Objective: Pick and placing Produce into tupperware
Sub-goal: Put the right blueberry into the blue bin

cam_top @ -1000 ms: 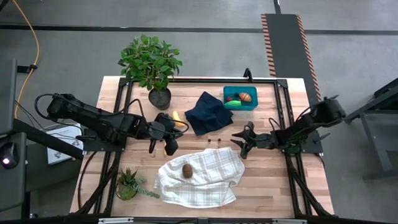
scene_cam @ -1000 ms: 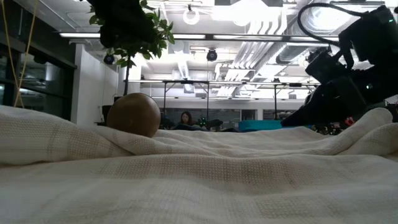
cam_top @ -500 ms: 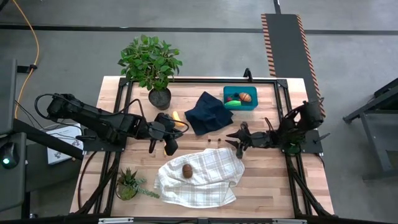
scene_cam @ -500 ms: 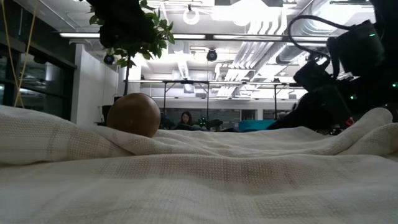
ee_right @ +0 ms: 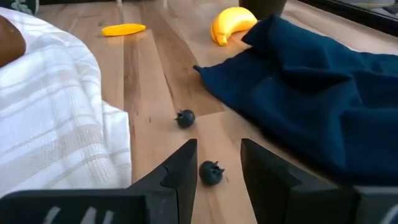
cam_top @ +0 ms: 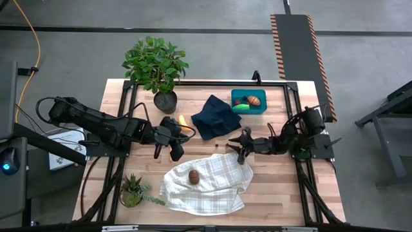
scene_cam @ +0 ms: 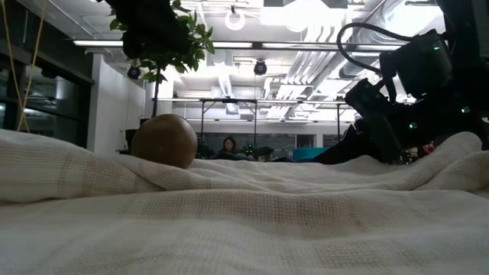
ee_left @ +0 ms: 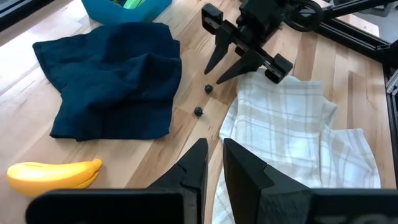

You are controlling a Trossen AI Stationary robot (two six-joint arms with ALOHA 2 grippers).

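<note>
Right gripper: low over the wooden table, just past the far edge of the white checked cloth; its two dark fingers stand parted with nothing between them.
Nearest target: two tiny dark round berries, the near berry sitting on the bare wood straight ahead of the parted fingers, almost in the gap; the far berry a little farther on the same line.
Direction of move: forward and down, toward the left arm's side; judged a short reach.
Long axis: none to speak of; the berries are round, so finger angle matters little.
Nearer arm: right, by far.
Left gripper: near the table's left side, fingers closed and empty, waiting.
Other produce: yellow toy banana beside the dark navy crumpled cloth; brown oval kiwi-like piece on the checked cloth.
Teal-blue rectangular plastic box: at the table's far edge, already holding green and orange pieces.
Writing or brands: none readable.
</note>
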